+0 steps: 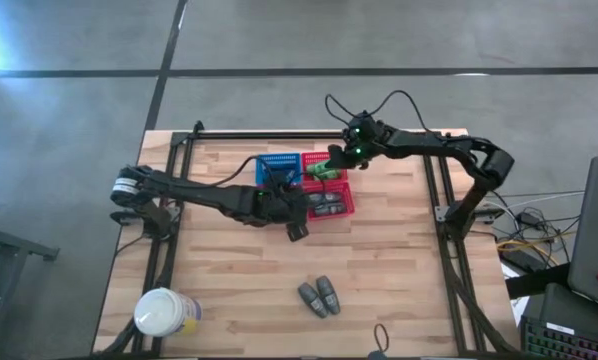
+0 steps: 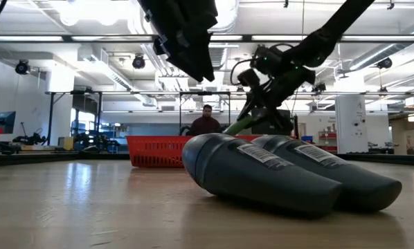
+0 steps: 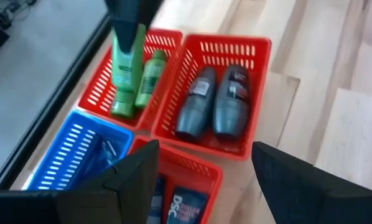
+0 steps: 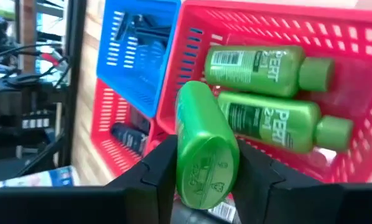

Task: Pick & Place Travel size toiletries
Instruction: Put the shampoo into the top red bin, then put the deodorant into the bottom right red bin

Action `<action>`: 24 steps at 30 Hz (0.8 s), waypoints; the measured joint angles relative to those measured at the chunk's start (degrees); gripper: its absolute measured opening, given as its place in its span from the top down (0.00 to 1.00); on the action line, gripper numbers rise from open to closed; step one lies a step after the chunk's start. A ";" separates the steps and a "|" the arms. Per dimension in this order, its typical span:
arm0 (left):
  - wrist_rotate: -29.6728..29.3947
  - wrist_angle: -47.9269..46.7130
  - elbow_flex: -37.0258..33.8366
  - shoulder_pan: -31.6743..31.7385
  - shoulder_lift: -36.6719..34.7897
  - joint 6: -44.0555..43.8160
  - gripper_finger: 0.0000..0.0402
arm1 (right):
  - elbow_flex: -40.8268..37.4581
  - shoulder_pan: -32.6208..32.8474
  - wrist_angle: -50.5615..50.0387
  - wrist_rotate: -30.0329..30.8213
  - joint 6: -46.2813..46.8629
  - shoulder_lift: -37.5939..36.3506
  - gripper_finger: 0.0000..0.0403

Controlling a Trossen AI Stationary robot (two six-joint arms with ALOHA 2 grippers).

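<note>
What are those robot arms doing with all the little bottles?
They are sorting small toiletries into baskets. The right hand is holding a green bottle over a red basket that already has two green bottles lying in it. The left hand is open and empty above the baskets. Another red basket holds two grey bottles. Two more grey bottles still lie on the table, waiting to be picked up.

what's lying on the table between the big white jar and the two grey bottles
Nothing: in the high view, only bare wood runs from the jar to the grey bottles.
</note>
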 joint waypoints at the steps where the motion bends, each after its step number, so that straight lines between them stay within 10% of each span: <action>1: 0.41 -0.57 0.00 -0.11 0.00 -0.19 0.35 | 0.52 0.07 -0.20 0.91 -0.05 0.30 0.70; 9: 12.94 -2.73 -1.03 -0.76 0.00 2.34 0.35 | 2.82 -0.04 -6.26 6.54 -6.22 -2.40 0.52; 24: 35.10 16.42 -11.42 -8.94 2.94 40.34 0.35 | 3.02 3.06 -35.07 13.50 -22.00 -17.91 0.16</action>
